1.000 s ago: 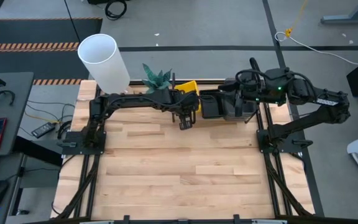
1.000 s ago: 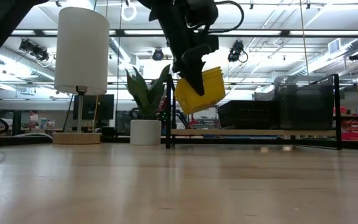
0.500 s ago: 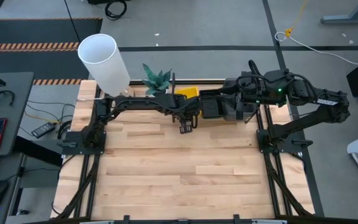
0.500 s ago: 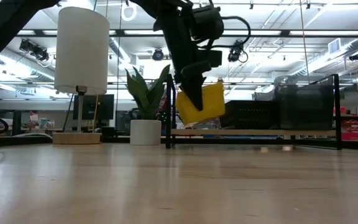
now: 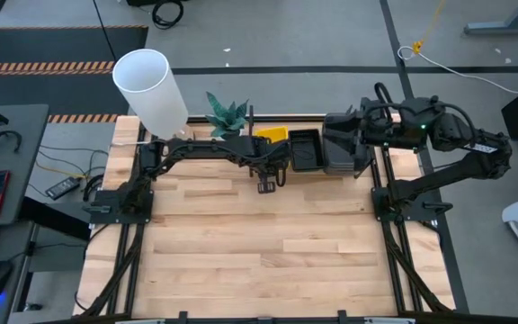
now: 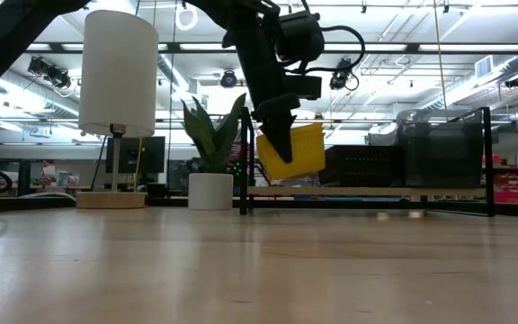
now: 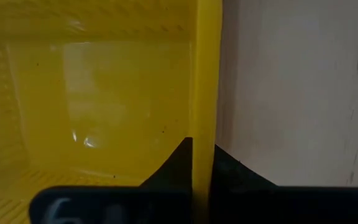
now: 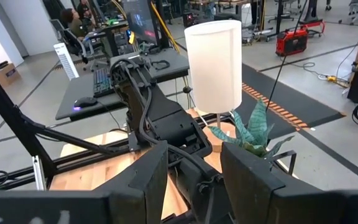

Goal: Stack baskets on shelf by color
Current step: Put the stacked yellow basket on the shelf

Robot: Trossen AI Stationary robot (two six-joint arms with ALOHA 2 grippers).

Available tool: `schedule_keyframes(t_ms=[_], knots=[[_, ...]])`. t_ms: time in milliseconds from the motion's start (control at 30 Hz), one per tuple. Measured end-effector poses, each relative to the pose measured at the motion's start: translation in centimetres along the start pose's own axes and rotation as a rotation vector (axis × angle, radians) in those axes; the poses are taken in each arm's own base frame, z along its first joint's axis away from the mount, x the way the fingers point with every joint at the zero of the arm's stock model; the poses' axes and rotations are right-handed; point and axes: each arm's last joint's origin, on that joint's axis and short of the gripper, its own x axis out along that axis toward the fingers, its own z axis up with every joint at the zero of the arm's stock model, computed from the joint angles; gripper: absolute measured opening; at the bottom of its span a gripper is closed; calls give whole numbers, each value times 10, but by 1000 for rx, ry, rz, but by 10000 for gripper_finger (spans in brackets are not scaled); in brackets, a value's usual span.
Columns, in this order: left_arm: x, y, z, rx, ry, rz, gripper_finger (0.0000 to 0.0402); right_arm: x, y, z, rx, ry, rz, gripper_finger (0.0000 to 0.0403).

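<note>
Placement step: left hand (image 6: 281, 148), clamped on the yellow basket (image 6: 295, 153) wall, holds it tilted over the shelf (image 6: 367, 191) left end; next, level and lower. Right hand (image 8: 194, 180), spread empty, waits above the right end.

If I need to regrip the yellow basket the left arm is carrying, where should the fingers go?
Grip the yellow basket by its thin rim wall, coming down from above with one finger inside and one outside. That is how the left gripper holds it now in the left wrist view. The wall is thin and upright, and the open top gives the inner finger room. The basket hangs tilted, so a mid-wall grip would likely balance better.
</note>
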Motion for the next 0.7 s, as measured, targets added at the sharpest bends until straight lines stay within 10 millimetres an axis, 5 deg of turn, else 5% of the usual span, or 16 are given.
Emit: schedule_keyframes(t_ms=[700], knots=[[-1,-1,0,-4,4,34,98,-1,0,0,-4,-1,1,154]])
